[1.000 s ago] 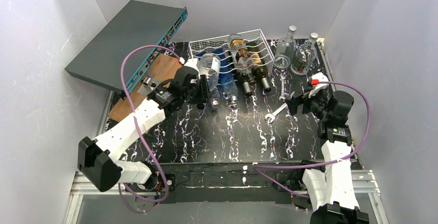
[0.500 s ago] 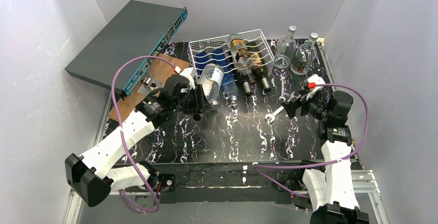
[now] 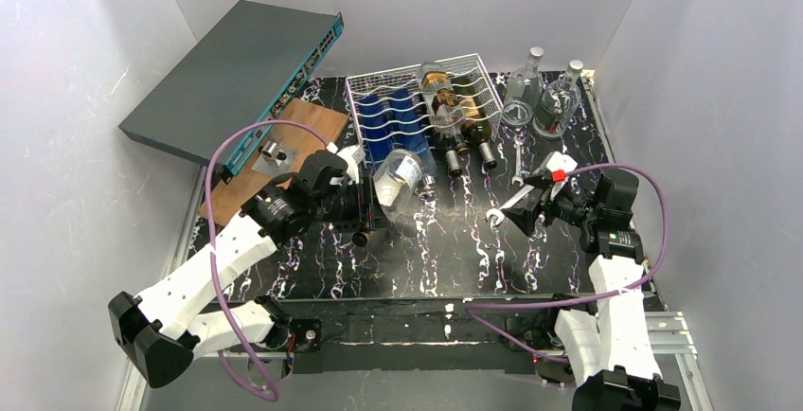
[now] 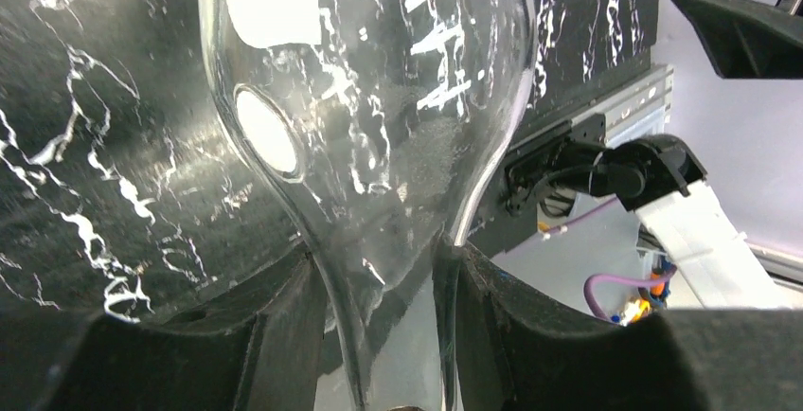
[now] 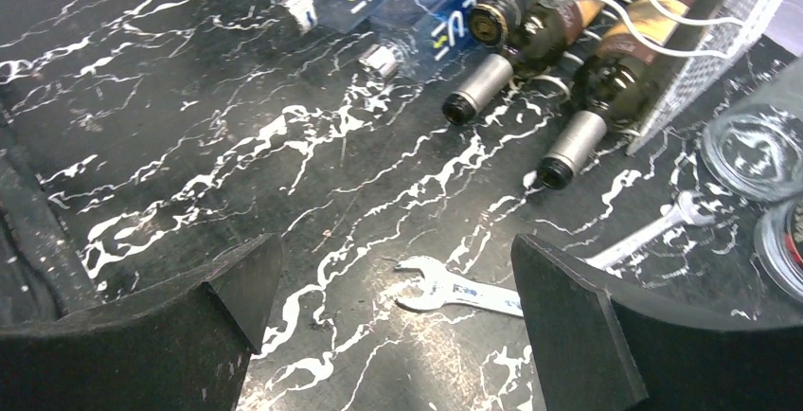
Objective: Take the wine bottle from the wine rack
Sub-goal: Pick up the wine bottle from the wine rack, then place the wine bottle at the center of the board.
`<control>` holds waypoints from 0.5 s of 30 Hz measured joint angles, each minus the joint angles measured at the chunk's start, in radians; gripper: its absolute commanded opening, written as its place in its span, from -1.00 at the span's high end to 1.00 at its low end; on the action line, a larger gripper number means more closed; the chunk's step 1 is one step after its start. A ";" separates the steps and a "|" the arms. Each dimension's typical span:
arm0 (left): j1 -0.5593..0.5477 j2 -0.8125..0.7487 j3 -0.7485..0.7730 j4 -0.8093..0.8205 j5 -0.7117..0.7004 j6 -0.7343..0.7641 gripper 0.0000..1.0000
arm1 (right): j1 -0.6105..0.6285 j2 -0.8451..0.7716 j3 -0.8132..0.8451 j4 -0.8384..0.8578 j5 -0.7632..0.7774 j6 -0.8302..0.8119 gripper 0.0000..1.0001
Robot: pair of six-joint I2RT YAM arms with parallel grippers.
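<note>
clear wine bottle [image 4: 379,89] neck pinched btwn left gripper [image 4: 381,283] fingers, body fills top of frame, black marbled table [image 4: 85,117] behind.

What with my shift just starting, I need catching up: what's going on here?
The left arm's fingers are shut on the neck of a clear glass bottle, holding it just in front of the white wire rack, over the black marbled table. Blue bottles and dark bottles lie in the rack. The right arm's fingers hang open near a silver wrench, holding nothing.
</note>
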State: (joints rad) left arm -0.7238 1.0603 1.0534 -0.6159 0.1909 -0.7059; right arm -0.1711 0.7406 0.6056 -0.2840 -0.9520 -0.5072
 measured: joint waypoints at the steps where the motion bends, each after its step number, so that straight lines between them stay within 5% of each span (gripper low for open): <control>1: -0.006 0.000 0.000 -0.011 0.007 -0.006 1.00 | 0.005 0.001 0.000 -0.009 -0.018 -0.015 -1.00; 15: -0.090 0.106 -0.025 -0.073 0.106 -0.111 1.00 | 0.158 0.158 0.063 -0.198 -0.078 -0.286 -1.00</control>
State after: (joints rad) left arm -0.8135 1.1664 1.0283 -0.6891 0.2974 -0.8165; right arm -0.0128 0.8982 0.6685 -0.4820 -1.0302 -0.7937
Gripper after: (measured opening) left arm 0.426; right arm 0.997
